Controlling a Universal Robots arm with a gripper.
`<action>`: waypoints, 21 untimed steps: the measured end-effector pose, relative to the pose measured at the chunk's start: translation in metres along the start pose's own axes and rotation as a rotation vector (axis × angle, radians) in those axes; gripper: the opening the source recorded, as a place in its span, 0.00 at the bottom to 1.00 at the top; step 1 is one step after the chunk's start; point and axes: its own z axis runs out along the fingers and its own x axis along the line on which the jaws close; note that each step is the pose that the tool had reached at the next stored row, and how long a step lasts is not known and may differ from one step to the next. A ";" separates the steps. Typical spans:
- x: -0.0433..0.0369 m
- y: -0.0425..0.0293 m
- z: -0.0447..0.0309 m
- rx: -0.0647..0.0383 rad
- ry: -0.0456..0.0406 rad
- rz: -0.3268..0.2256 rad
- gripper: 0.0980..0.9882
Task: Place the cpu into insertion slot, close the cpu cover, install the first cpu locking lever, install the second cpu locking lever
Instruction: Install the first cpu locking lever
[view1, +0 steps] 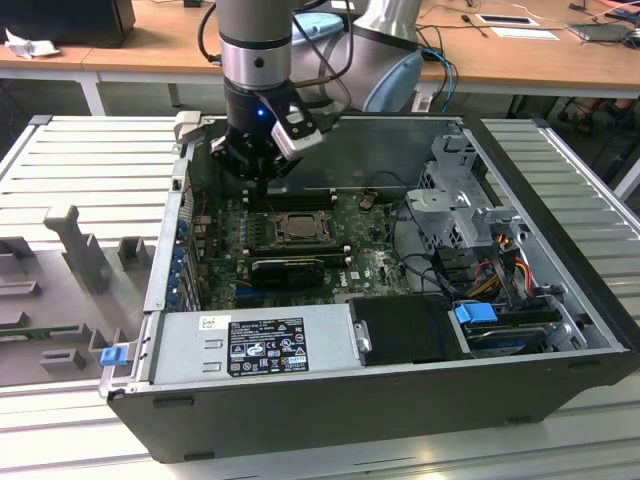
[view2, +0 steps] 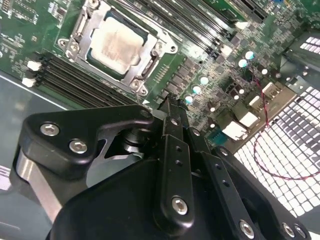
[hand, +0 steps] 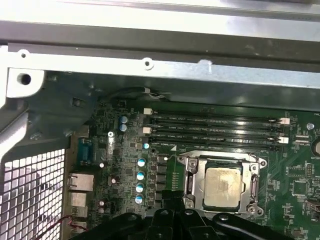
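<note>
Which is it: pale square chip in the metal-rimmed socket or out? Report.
In: the pale square cpu lies flat inside the metal-rimmed insertion slot in both wrist views.

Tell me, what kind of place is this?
Probably a robot lab or workshop. A robot arm hangs over an open computer lying on a ribbed metal bench, and wooden desks stand behind.
</note>
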 end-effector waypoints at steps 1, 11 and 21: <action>0.0012 0.0001 0.0000 0.000 0.0000 0.000 0.01; 0.0136 0.0009 0.0002 0.000 0.0001 0.000 0.01; 0.0131 0.0092 0.0041 0.000 0.0000 0.002 0.01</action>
